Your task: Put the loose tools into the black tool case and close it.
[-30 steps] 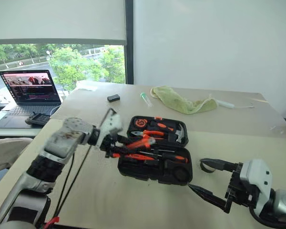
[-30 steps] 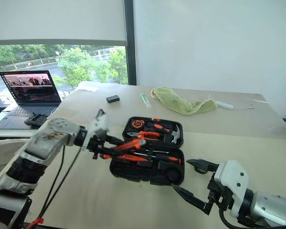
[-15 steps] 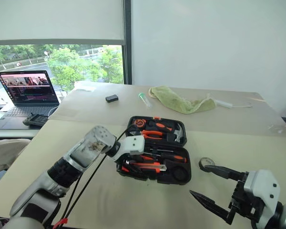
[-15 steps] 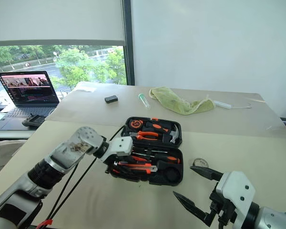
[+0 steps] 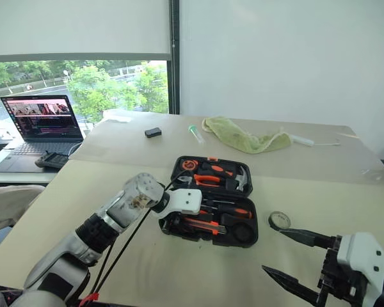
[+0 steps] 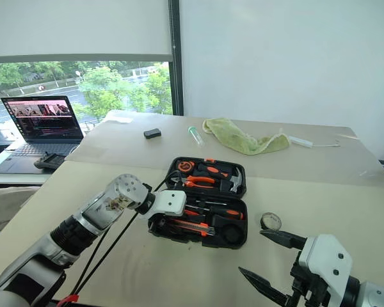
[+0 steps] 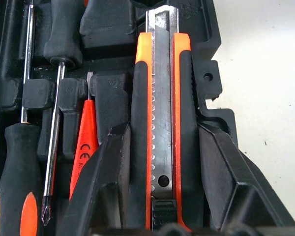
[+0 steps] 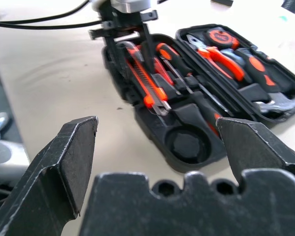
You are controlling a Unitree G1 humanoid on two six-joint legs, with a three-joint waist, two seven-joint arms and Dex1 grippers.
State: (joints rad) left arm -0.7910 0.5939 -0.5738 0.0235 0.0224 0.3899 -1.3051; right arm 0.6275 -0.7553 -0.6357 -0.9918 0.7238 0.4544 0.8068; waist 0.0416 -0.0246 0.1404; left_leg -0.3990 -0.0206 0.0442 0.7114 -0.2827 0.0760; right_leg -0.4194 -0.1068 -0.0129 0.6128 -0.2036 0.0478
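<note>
Left wrist view showed my left gripper (image 7: 160,162) with both fingers (image 7: 110,167) hugging the utility knife (image 7: 160,123), lying lengthwise between them in the tool case (image 7: 214,93); my right gripper (image 5: 294,259) was wide open, holding nothing, beside the tape roll (image 5: 279,220).

Left pincer (image 7: 160,162) gripping, right pincer (image 8: 157,147) spread wide

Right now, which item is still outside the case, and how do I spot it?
Find the open black tool case mid-table. On the bare tabletop just off its right end lies a small dark-rimmed tape roll: a ring, the only tool outside the case.
</note>
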